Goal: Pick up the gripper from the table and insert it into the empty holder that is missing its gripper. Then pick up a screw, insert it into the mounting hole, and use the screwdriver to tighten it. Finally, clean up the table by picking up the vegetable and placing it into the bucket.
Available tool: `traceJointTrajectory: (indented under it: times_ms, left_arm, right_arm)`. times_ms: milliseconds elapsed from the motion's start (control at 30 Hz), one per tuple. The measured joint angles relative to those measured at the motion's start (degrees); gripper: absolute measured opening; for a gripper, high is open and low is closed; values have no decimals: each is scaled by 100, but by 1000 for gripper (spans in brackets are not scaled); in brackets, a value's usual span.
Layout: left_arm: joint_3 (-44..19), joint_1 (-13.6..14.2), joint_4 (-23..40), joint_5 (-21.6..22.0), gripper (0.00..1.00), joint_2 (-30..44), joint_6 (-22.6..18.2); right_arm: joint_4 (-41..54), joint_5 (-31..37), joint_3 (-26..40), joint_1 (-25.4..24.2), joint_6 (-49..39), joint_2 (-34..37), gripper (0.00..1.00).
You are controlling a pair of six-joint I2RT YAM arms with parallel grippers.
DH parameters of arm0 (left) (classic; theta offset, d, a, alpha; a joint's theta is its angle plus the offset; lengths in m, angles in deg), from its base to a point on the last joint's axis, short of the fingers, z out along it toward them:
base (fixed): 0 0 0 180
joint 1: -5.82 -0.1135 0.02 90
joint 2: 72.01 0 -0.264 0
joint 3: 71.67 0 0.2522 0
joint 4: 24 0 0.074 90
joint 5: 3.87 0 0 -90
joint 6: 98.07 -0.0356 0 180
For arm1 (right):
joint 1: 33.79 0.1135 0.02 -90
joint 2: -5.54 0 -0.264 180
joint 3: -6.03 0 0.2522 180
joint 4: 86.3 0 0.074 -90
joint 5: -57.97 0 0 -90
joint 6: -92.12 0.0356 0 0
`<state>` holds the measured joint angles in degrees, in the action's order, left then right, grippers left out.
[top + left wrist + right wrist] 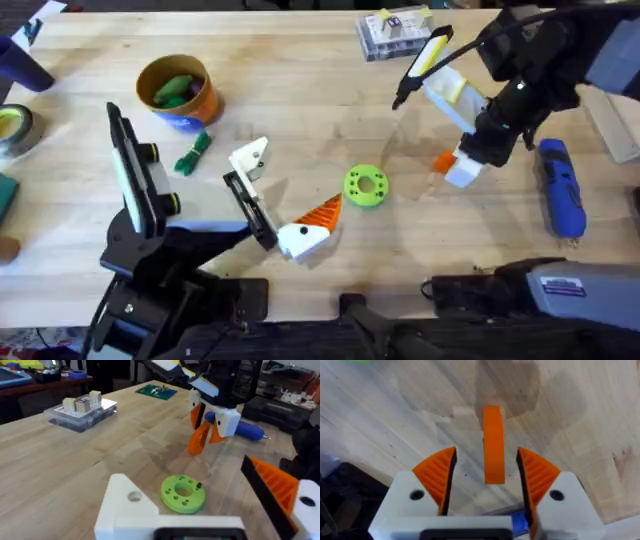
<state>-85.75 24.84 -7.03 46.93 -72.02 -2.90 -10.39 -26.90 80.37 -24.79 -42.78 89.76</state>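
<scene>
1. From overhead, my right jaws hung low over the surface [300,80], right of the middle, with the gripper [443,160] showing orange just under them. The holder [250,158] sat left of centre on my left arm's rail, and my left jaws were spread wide, the holder well apart from their one orange finger [322,212]. A green disc [365,186] lay between the two arms. The vegetable [192,153] lay just below the bucket [200,105], which already had something green inside.
2. From my left wrist, the holder stood bare in front, the disc just beyond it and my right jaws farther off, tips at the surface.
3. From my right wrist, my jaws were open astride the gripper [493,445], a gap showing on each side. I judged I should stay centred and close squarely on its flat sides, so that it would not twist, then lift straight up. A skewed hold would likely make seating it in the holder hard.
</scene>
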Motion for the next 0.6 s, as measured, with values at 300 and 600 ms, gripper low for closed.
traceJointTrajectory:
  times_ms: [300, 600]
  left_arm:
    - [1, 0, 0, -2, 990, 0, 0]
    - [2, 0, 0, 0, 990, 0, 0]
  right_arm:
    - [-58, 2, 0, 0, -54, 18, 223]
    - [-122, -1, 410, 109, 334, -186, 14]
